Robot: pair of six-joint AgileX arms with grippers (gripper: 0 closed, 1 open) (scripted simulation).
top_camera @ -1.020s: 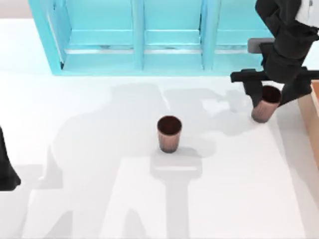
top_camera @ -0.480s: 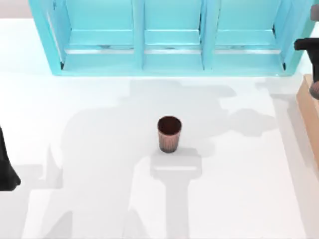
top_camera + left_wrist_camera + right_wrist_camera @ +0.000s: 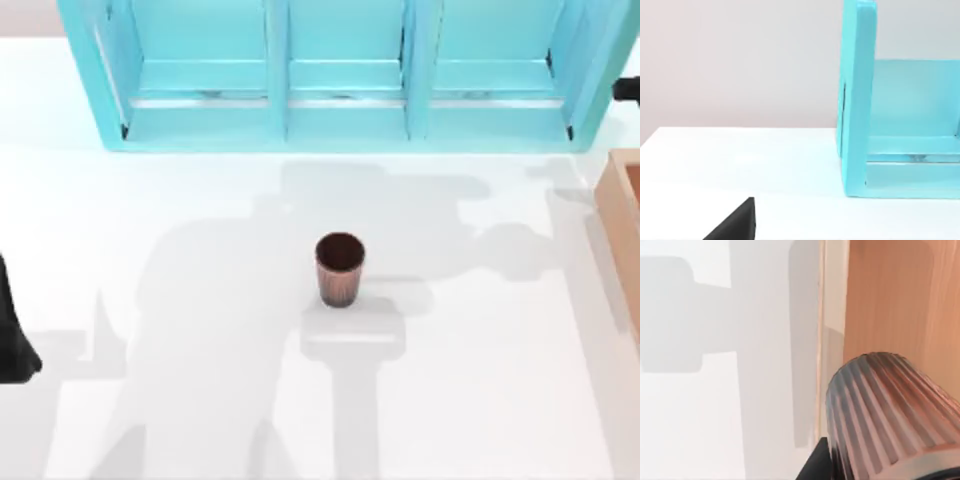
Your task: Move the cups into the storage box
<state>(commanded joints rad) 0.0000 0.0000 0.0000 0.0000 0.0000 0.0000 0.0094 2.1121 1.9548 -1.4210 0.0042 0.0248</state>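
- Your right gripper [image 3: 875,460] is carrying one ribbed cup [image 3: 890,415] above the storage box [image 3: 885,295]. In the right wrist view the cup hangs close to the camera, base outward, over the box's orange floor and close to its pale wall.
- A dark finger [image 3: 812,465] presses against the cup's side near its rim, so judge the jaws as clamped on this cup. The opposite finger is hidden behind the cup.
- To do this step well, carry the cup a little further inward so the base is clear of the wall before you lower it. It currently hangs near that edge, and a drop here could clip the rim.
- Lower it until the base is close to the floor, then part the fingers gently. The tumbler is narrow at the base and may tip if released from height.
- From above, only the end of the right arm [image 3: 627,89] shows at the table's right edge, beyond the box's wall [image 3: 616,215].
- The second cup [image 3: 340,268] stands upright in the middle of the table, well apart from the box and from both grippers, in front of the turquoise shelf unit [image 3: 340,80].
- Your left arm [image 3: 12,340] sits parked at the table's left edge. You cannot tell how its fingers are set.
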